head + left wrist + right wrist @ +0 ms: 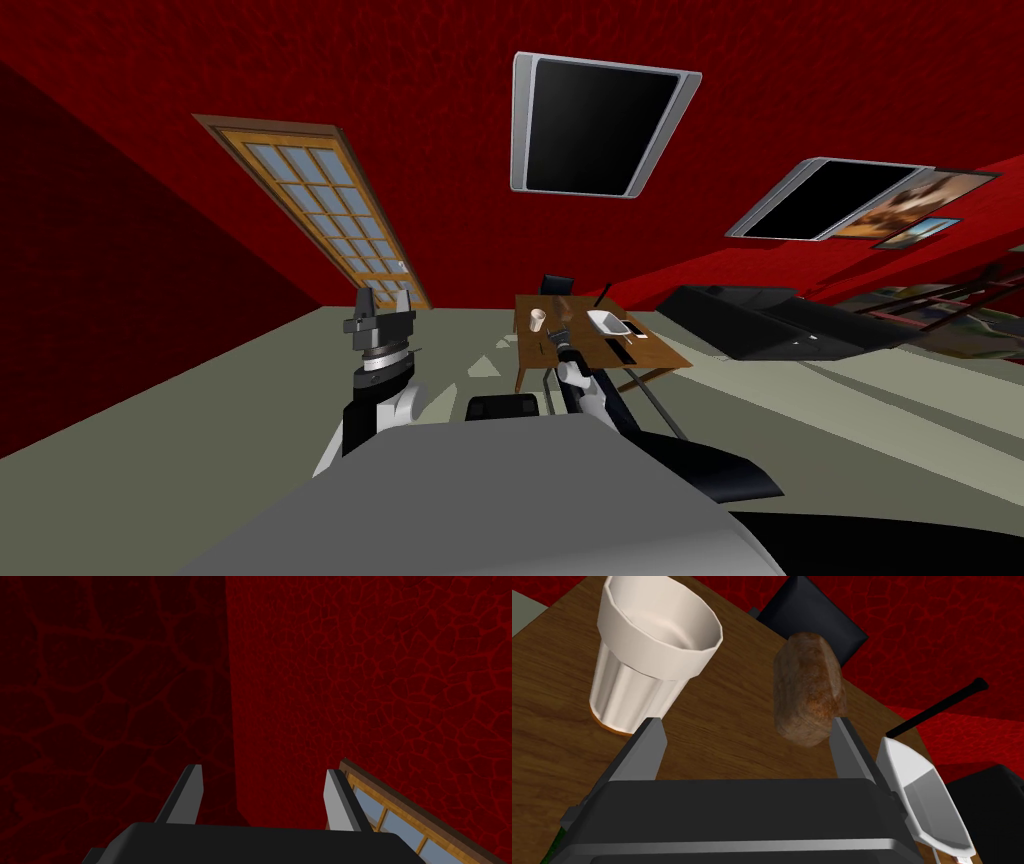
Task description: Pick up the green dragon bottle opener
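right gripper (747, 748): fingers spread wide, nothing between them, poised low over the brown wooden table (722, 726). at the edge of the gripper's dark body, on the side toward the cup, a thin green sliver (557, 843) shows. this is probably the bottle opener, lying on the table almost wholly hidden under the gripper body, but its shape and orientation cannot be read. just beyond the fingers, a white faceted cup (647, 661) stands upright off one fingertip. a brown rounded lump (809, 691) sits off the other, apart from the cup. a white dish (927, 796) lies close beside the gripper on the lump's side, with a black rod (939, 707) past it. a dark chair (812, 611) stands at the far table edge. left gripper (264, 796): fingers spread, empty, raised well away from the table. handling estimate: the opener is likely small, rigid, light and low-lying, with an uneven sculpted surface. grasp across its narrowest section, blades lowered close to the tabletop and closed on opposing sides. the piece could slip or pivot between the thin blades. the gripper appears to need drawing back toward the green sliver, with care not to knock the cup.
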